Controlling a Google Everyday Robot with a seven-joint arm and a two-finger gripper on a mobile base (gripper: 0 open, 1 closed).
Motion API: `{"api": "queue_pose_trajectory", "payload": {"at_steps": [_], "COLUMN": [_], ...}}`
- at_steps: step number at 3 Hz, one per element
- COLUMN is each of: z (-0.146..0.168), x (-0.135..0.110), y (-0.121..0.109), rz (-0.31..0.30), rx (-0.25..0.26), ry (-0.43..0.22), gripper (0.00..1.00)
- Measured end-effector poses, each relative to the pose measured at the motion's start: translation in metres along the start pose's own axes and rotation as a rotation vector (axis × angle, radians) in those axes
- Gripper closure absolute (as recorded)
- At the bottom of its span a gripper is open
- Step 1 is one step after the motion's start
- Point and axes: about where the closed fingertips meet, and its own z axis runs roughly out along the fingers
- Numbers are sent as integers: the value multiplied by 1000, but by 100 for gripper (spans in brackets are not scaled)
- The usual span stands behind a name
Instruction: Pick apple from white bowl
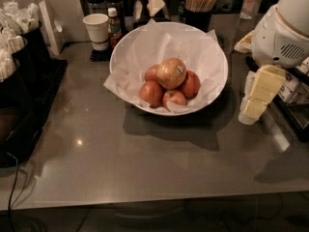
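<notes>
- Jaws first: whether they are spread or pressed together, I cannot tell from this angle.
- They belong to the pale yellow blocky gripper (253,109), which hangs low at the right side, pointing down toward the table, under the robot's rounded white arm housing (277,35).
- That gripper sits just beside the right rim of the large, round, glossy white bowl (215,88) and outside it, holding nothing.
- Inside the bowl, on crinkled white paper lining (145,47), lies the big pale yellow-gold apple with a red blush and a small whitish sticker (171,73).
- It rests on top of the pile, touching the smaller red apples (151,93) that are bunched below and around it.
- The bowl stands on the smooth grey table (145,163), toward its far side.
- Behind the bowl on the left, a small white paper cup (96,30) stands upright, with a little brown bottle with a white cap (114,27) just beside it.
- Further back, right of centre, a dark holder full of wooden stir sticks (199,4).
- Far left, black bins stuffed with white packets (13,42).
</notes>
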Motion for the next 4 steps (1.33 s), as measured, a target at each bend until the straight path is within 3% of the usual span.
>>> {"api": "queue_pose_trajectory", "payload": {"at_steps": [2, 4], "z": [18, 15], "x": [-113, -127], "y": [-39, -52], "rz": [-226, -224], "rx": [-93, -37], "ry": [-185, -239], "gripper": [0, 0]}}
